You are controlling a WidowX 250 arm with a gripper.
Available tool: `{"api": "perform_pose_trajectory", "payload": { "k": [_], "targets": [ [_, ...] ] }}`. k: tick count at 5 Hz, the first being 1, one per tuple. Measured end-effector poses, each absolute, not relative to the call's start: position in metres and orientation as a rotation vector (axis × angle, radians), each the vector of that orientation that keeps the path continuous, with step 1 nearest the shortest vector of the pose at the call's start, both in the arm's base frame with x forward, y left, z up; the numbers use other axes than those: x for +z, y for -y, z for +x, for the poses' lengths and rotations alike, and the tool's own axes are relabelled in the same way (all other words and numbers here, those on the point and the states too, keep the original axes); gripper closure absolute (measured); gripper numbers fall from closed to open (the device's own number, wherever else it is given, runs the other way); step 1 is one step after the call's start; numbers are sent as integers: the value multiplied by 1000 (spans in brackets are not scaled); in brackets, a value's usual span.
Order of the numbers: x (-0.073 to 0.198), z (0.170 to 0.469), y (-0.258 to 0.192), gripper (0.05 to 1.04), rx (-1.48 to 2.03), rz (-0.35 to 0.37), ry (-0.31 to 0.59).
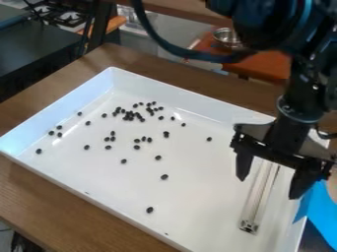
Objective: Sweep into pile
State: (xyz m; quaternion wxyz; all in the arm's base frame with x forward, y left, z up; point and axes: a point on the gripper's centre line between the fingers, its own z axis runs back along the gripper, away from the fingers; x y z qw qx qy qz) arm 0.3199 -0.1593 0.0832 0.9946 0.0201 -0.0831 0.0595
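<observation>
A white tray sits on a wooden table, a stove and metal bowl beyond. Its walls ring the black beans, bunched toward the far side, scattered elsewhere with wide gaps nearer the front. The claw hangs spread over the right side, near a bar. The arm hides part of the tray's right end; the near corner is cut off, the blue thing unclear

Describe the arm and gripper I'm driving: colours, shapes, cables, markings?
The glossy black robot arm has a pale blue stripe near its top and a dark cable looping off it. Its black gripper has a wide crossbar and two tapering fingers.
</observation>
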Motion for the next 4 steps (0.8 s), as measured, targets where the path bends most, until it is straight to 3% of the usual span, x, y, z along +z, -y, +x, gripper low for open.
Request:
{"api": "perform_pose_trajectory", "payload": {
  "k": [2, 4],
  "targets": [
    [78, 325, 164, 85, 139, 4, 195],
    [65, 333, 157, 85, 186, 16, 167]
  ]
}}
